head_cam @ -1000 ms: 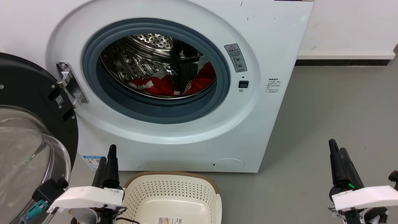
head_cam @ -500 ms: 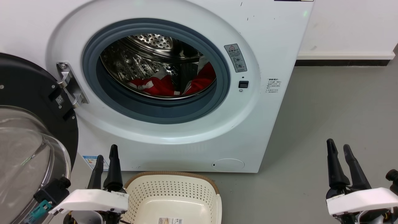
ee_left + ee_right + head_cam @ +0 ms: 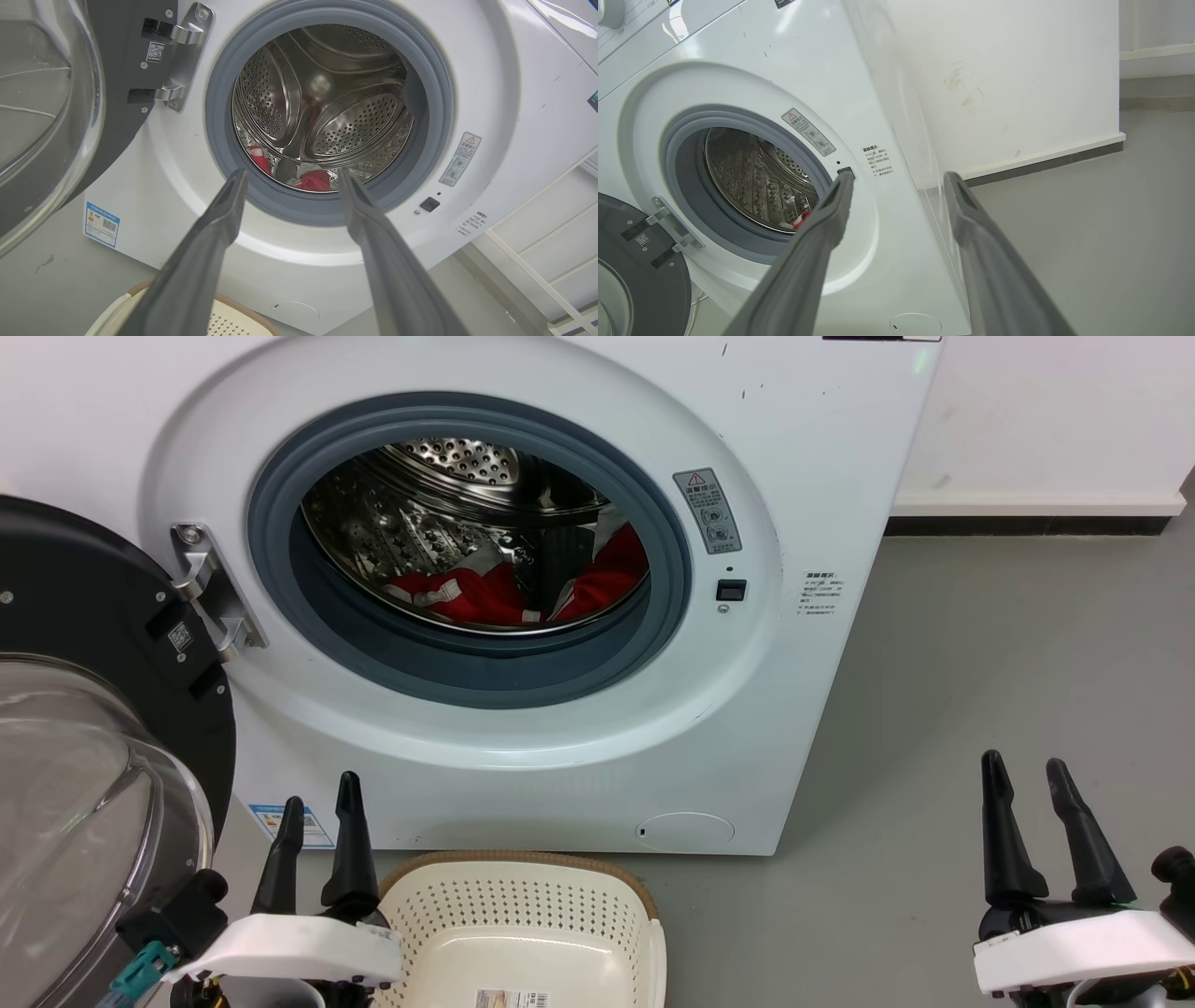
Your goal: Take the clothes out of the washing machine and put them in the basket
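Observation:
The white washing machine (image 3: 812, 476) stands with its door swung wide, and red clothes (image 3: 485, 595) with white trim lie at the bottom of its steel drum. The same clothes (image 3: 317, 179) show low in the drum in the left wrist view, and a scrap of them (image 3: 802, 218) in the right wrist view. On the floor just in front sits the cream basket (image 3: 523, 868) with nothing in it. My left gripper (image 3: 320, 789) hovers open beside the basket's left rim. My right gripper (image 3: 1023, 767) is open over the bare floor at the right, well away from the porthole.
The open glass door (image 3: 84, 775) in its black frame juts out at the left, close to my left arm, hung on a metal hinge (image 3: 210, 593). Grey floor (image 3: 1008, 663) stretches right of the machine to a white wall with a dark skirting (image 3: 1027, 523).
Both grippers stayed open. Both arms shifted slightly, the left one a little to the right. Clothes and basket stayed put.

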Controlling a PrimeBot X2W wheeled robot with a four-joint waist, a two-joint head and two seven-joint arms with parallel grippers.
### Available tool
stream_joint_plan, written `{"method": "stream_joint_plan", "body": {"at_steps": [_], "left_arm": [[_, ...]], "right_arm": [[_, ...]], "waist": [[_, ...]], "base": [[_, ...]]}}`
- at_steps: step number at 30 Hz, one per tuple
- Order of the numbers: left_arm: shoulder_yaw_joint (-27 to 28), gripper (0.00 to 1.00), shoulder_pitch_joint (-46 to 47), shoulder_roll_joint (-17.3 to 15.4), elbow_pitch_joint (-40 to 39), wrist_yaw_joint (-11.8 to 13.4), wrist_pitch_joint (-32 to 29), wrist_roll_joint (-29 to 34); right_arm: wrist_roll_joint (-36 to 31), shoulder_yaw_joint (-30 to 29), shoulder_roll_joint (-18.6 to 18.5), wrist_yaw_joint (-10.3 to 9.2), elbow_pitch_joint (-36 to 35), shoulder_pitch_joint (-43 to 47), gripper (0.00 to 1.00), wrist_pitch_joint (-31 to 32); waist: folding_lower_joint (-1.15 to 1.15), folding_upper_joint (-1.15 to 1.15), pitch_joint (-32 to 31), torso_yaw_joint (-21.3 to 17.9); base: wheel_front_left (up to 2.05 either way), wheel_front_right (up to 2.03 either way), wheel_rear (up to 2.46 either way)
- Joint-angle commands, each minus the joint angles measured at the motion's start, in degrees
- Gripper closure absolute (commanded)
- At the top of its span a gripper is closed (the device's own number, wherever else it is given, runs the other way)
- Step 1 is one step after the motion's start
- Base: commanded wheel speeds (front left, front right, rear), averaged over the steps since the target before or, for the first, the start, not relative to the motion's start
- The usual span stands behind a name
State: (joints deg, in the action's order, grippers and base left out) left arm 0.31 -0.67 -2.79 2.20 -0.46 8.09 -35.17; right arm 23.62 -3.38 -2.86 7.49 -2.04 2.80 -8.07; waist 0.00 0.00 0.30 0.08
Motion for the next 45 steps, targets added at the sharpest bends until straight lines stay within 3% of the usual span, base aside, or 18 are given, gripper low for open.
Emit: {"method": "stream_joint_plan", "body": {"at_steps": [1, 45], "left_arm": [[-0.16, 0.0, 0.2, -0.11, -0.8, 0.14, 0.57, 1.62], [-1.84, 0.0, -2.42, -0.12, 0.03, 2.15, 5.97, 21.37]], "right_arm": [[-1.88, -0.08, -0.07, 0.01, -1.18, 0.48, 0.0, -0.62], [-23.56, -0.06, -0.03, 0.0, -4.1, 4.25, 0.0, -6.06]], "waist": [[0.0, 0.0, 0.0, 0.0], [0.0, 0.0, -0.21, 0.35]], "base": [[0.0, 0.0, 0.0], [0.0, 0.0, 0.0]]}}
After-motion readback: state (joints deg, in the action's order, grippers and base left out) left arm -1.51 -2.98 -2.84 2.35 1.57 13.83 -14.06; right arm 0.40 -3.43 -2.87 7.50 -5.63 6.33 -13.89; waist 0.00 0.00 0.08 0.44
